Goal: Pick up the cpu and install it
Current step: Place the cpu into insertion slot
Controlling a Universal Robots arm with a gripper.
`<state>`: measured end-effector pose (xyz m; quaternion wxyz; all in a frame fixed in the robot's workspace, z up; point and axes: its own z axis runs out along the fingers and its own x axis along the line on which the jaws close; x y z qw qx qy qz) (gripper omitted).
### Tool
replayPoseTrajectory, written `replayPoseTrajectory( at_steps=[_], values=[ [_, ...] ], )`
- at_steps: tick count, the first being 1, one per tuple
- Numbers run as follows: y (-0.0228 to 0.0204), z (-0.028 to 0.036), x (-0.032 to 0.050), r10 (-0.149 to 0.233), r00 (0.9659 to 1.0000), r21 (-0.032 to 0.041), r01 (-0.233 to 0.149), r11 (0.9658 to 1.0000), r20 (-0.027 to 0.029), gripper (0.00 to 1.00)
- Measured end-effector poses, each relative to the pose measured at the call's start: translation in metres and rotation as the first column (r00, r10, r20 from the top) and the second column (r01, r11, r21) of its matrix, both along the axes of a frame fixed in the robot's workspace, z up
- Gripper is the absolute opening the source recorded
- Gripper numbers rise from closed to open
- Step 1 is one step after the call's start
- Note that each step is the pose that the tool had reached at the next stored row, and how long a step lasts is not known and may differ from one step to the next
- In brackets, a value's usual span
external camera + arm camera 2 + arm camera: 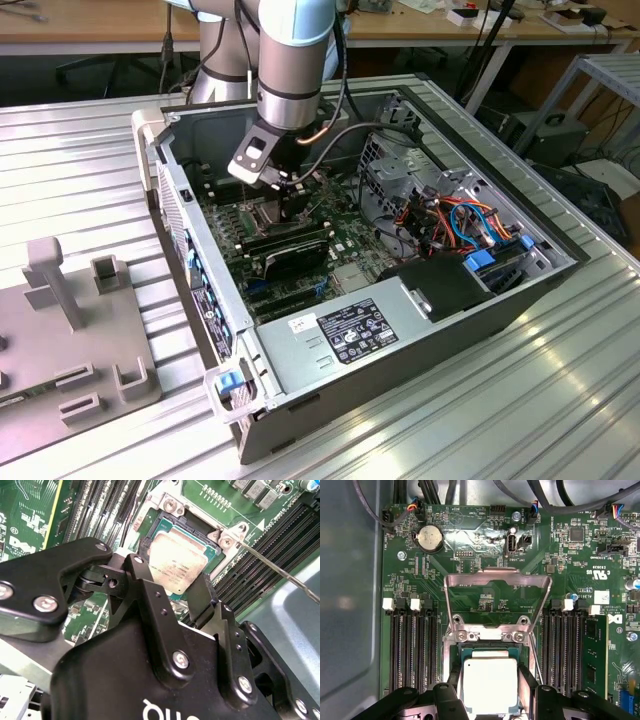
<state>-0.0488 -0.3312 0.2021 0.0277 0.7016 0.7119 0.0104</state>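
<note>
silver-grey top of the cpu (175, 562) sits between the two black fingers (145, 590) of the gripper (170, 577) in the second wrist view. we see one finger against each of two opposite edges, so we mark the pincer as closed on the cpu. the chip is right over the dark square socket (170, 527) and looks slightly tilted to it. we cannot tell if it is seated or just above.

in the first wrist view the cpu (490, 685) again lies between the gripper (490, 682) fingers, over the socket (490, 652). the hinged metal load frame (497, 577) stands flipped open beyond it. black memory slots (415, 650) run along both sides of the socket. one green memory stick (595, 655) is seated in the outer slot on one side. a coin battery (429, 537) sits on the green motherboard (570, 580) past the frame. a thin metal lever (280, 572) angles away from the socket corner.

in the exterior view the arm (290, 60) comes down from the upper middle of the frame. the gripper (290, 195) is low over the motherboard (350, 235), inside the open computer case (190, 230) at centre frame. the case lies on a ribbed metal table (500, 420). its power supply (350, 335) is at lower centre. a grey fixture block (60, 330) sits at the exterior view's left, well apart from the case.
</note>
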Motion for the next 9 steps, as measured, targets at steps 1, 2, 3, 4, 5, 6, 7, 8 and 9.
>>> replayPoseTrajectory(
  at_steps=[1, 2, 3, 4, 5, 6, 7, 8, 9],
  values=[
    [0.0, -0.0002, -0.0001, 0.0, 1.0, 0.0001, 0.0, 1.0, 0.0, 0.54],
    [0.0001, -0.0005, -0.0001, 0.0, 1.0, 0.0002, 0.0, 1.0, 0.0001, 0.54],
    [0.0001, -0.0007, -0.0001, 0.0, 1.0, 0.0001, 0.0, 1.0, 0.0, 0.54],
    [0.0, -0.0008, -0.0002, 0.0, 1.0, -0.0001, 0.0, 1.0, -0.0001, 0.54],
    [0.0001, -0.0011, -0.0002, 0.0, 1.0, 0.0002, 0.0, 1.0, 0.0001, 0.54],
    [0.0001, -0.0012, -0.0002, 0.0, 1.0, 0.0002, 0.0, 1.0, 0.0001, 0.54],
    [0.0001, -0.0013, -0.0002, 0.0, 1.0, 0.0002, 0.0, 1.0, 0.0001, 0.54],
    [0.0001, -0.0013, -0.0002, 0.0, 1.0, 0.0001, 0.0, 1.0, 0.0, 0.54],
    [0.0001, -0.0013, -0.0002, 0.0, 1.0, 0.0002, 0.0, 1.0, 0.0001, 0.54]
  ],
)
